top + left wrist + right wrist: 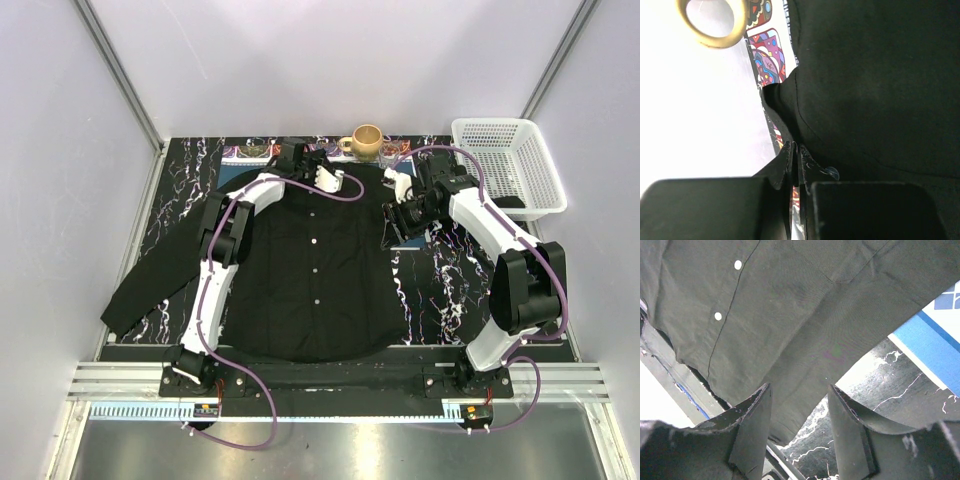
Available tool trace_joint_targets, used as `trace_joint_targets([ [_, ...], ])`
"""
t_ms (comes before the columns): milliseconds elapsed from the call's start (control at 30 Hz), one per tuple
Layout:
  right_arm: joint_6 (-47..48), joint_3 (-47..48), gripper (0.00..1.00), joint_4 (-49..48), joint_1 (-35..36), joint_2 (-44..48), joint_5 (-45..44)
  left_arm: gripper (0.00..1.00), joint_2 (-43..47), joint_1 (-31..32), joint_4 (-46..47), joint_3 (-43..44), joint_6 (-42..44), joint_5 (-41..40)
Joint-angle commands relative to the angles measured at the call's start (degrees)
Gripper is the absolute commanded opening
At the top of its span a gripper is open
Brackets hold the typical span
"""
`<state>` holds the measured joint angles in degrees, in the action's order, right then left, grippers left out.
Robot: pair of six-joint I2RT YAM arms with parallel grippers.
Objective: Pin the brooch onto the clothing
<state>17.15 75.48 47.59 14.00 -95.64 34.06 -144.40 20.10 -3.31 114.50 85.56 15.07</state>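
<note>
white-walled booth; the tabletop (440, 300) is black marble-look laminate with white veins. a tan ceramic mug (366, 140) stands at the far edge and a white plastic lattice basket (505, 165) sits far right. a bright patterned mat (767, 55) shows at the far edge beside the collar.

the black shirt (310, 270) lies face up across the middle, collar far, one sleeve trailing to the near left. the cloth is matte, fine-woven and soft, and it folds easily. small round white buttons (738, 264) run down the front.

the left gripper (325, 180) is at the collar. its wrist view shows the jaws together, and i judge a fold of the shirt's edge is nipped between them. a pale glassy roundish bit (831, 173) sits on the cloth just beside one tip; button or brooch, i cannot tell. i find the brooch nowhere else in any view.

the right gripper (393, 215) hovers over the shirt's right shoulder edge, jaws apart, nothing between them.

step in hand, my reading: cloth held, pinning not yet begun. to do it well:
- a firm left pinch gives a taut, raised fold.
- locate the brooch before lowering the right arm.
- descend slowly and close on the ornament's body, not the pin.
- catch the top layer only, away from the button row.
</note>
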Motion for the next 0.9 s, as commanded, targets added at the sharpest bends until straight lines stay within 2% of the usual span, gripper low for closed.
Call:
trace_joint_targets([
  [0, 0.9, -0.4, 0.54, -1.3, -0.6, 2.7, 0.9, 0.05, 1.8, 0.3, -2.0, -1.2, 13.1, -2.5],
  [133, 0.7, -0.4, 0.54, -1.3, -0.8, 3.2, 0.8, 0.14, 2.7, 0.4, -0.2, -2.1, 17.3, -3.3],
  [200, 0.6, -0.3, 0.54, -1.2, -0.9, 3.5, 0.8, 0.29, 3.0, 0.5, -1.0, 0.2, 15.8, -3.7],
  [267, 0.5, -0.2, 0.55, -1.2, -0.9, 3.8, 0.9, 0.4, 5.0, 0.3, -1.1, -0.2, 15.5, -3.6],
  [333, 0.3, 0.1, 0.55, -1.3, -0.9, 4.1, 0.9, 0.46, 8.4, 0.3, -1.9, -1.0, 15.0, -2.5],
  [400, 0.4, 0.3, 0.55, -1.3, -1.0, 4.1, 0.7, 0.48, 11.8, 0.3, -2.0, -4.1, 15.0, -0.9],
  [467, 0.4, 0.7, 0.56, -1.3, -1.0, 4.2, 0.7, 0.49, 17.0, 0.3, -4.6, -7.5, 15.7, 1.2],
  [500, 0.4, 0.8, 0.56, -1.3, -1.1, 4.3, 0.3, 0.55, 18.6, 0.3, -5.6, -8.8, 16.0, 1.8],
  [533, 0.6, 1.1, 0.58, -1.1, -1.1, 4.4, 0.1, 0.58, 20.6, 0.4, -9.0, -10.0, 17.0, 2.4],
  [567, 0.7, 1.2, 0.59, -1.0, -1.2, 4.8, 0.1, 0.66, 22.4, 0.3, -10.3, -12.4, 17.4, 3.6],
  [667, 1.1, 1.5, 0.63, -0.5, -1.3, 6.0, 0.0, 0.7, 29.5, 0.3, -16.6, -16.7, 17.4, 5.7],
  [767, 1.5, 2.6, 0.68, 0.5, -1.3, 7.8, -0.8, 0.75, 36.4, 0.3, -23.5, -19.5, 13.4, 6.9],
  [867, 2.0, 4.2, 0.8, 1.4, -1.3, 10.9, -3.5, 0.8, 44.2, 0.3, -26.1, -23.3, 3.1, 8.9],
])
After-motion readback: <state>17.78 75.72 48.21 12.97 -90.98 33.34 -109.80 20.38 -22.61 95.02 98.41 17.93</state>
